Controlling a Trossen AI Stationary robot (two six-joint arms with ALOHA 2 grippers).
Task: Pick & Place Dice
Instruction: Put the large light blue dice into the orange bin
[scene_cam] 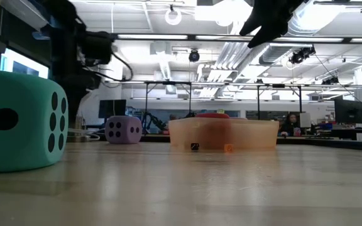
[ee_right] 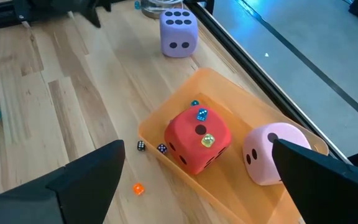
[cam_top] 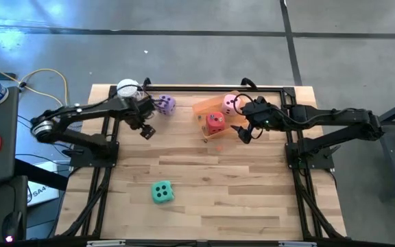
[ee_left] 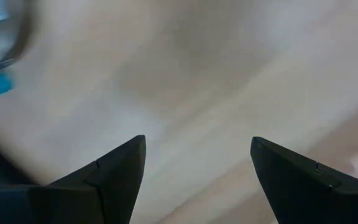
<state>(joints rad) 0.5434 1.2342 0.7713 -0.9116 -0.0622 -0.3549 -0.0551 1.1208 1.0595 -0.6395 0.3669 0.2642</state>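
The red die [ee_right: 197, 140] and the pink die [ee_right: 272, 152] sit in the translucent orange tray [ee_right: 185, 180], the red one at its near side [cam_top: 214, 122] and the pink one at its far side [cam_top: 232, 104]. The purple die [cam_top: 164, 104] rests on the table near the far edge. The green-teal die [cam_top: 162, 192] lies alone toward the near edge. My right gripper [cam_top: 243, 134] hangs open above the tray's right near corner, and its wrist view looks down on the red die [ee_right: 197, 146]. My left gripper [cam_top: 146, 130] is open over bare wood [ee_left: 197, 143], a little nearer than the purple die.
A clear cup with a white round top [cam_top: 127, 88] stands at the far edge, left of the purple die. Tiny dice [ee_right: 140, 145], one of them orange, lie on the wood beside the tray. Black frame rails [cam_top: 108, 147] run along the table's sides.
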